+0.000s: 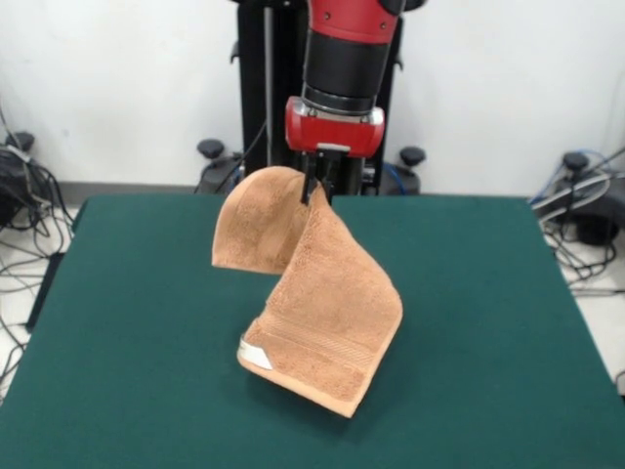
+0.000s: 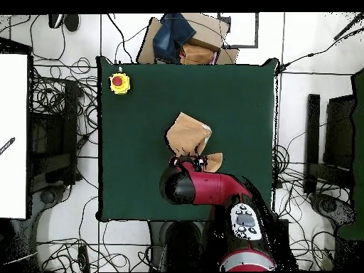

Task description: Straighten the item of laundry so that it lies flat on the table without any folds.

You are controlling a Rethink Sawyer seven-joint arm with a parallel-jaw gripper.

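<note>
Button: at the left in the overhead view we see a yellow box with a red button (image 2: 119,82) near one corner of the table (image 1: 127,322).
Table: we see a dark green top, mostly bare.
Towel: we find the towel (image 1: 322,313) hanging near the table's middle; one rounded flap droops to the left, the longer part falls down and to the right.
Towel's low end: the border band and a white label (image 1: 256,354) are at the bottom; we cannot tell whether that edge touches the table.
Gripper: we see the gripper (image 1: 314,191) pinching the towel's top fold, its jaws closed on the cloth.
Arm: red and black, above the towel.
Boxes: cardboard boxes (image 2: 192,43) lie beyond the table's edge.
</note>
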